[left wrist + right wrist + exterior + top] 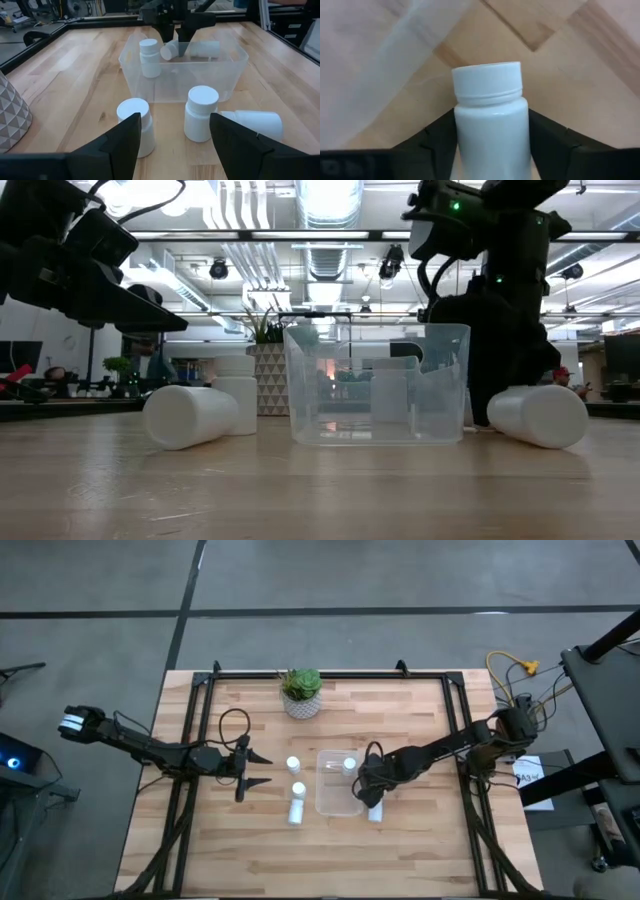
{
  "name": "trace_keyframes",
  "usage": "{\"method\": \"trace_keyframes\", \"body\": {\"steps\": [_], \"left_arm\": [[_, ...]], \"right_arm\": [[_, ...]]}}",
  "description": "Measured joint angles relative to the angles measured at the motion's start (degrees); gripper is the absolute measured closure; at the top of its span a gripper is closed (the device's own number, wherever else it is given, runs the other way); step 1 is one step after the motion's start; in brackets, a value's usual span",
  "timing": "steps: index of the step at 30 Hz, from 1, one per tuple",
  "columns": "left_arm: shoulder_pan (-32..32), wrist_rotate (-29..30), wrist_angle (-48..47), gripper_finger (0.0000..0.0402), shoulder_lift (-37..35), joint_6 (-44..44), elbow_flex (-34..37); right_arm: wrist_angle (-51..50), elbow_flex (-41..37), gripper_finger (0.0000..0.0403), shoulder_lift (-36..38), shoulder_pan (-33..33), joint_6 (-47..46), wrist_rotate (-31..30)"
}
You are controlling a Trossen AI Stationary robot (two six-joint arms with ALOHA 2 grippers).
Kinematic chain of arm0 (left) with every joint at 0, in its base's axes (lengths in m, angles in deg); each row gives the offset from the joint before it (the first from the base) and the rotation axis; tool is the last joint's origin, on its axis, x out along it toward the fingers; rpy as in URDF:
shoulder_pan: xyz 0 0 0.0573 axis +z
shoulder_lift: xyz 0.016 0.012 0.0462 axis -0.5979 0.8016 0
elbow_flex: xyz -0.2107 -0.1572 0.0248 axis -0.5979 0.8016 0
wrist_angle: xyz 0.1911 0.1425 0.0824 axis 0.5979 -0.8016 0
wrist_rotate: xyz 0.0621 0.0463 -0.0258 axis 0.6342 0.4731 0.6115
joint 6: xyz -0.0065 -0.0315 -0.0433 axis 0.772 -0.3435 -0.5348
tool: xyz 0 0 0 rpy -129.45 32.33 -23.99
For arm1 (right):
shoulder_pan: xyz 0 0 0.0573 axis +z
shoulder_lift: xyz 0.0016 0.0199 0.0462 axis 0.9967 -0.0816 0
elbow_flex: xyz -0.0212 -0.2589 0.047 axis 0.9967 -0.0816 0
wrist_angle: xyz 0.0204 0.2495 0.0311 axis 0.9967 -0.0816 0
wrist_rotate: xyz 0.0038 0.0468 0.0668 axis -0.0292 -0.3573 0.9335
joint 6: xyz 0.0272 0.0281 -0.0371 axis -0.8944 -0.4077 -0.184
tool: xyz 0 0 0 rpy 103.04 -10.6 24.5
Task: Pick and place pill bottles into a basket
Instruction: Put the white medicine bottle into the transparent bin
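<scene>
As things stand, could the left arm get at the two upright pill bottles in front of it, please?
Probably yes. The left gripper hangs with its jaws open, facing the two upright pill bottles on the table beside the basket, with nothing between them. The right gripper works beyond the basket.

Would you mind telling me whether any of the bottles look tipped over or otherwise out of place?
Three pill bottles lie on their sides outside the basket: one beside its left wall, two by its right wall, one of them between the right gripper's fingers. Nothing looks spilled or damaged.
</scene>
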Motion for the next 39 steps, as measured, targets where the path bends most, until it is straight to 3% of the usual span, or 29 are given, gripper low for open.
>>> {"method": "trace_keyframes", "body": {"steps": [3,11,25,31,39], "left_arm": [[0.01,0.0,0.03,0.0182,-0.01,0.0,0.0],[0.0,-0.02,1.09,0.0182,-0.94,0.78,-0.46],[0.0,-2.5,1.2,0.0182,-1.18,14.55,-8.72],[0.0,-8.85,1.22,0.0182,1.34,18.63,-13.54],[0.04,-8.96,1.21,0.0182,8.71,19.47,-17.95]], "right_arm": [[-0.33,0.05,0.0249,1.22,0.02,1.28,0.11],[-1.53,1.11,0.025,5.53,-0.32,4.17,-0.2],[-4.91,1.57,0.025,17.85,-2.59,10.18,-1.86],[-2.58,1.57,0.025,21.46,-4.43,16.64,-1.76],[-0.78,1.6,0.025,22.71,-4.68,22.85,-0.57]]}}
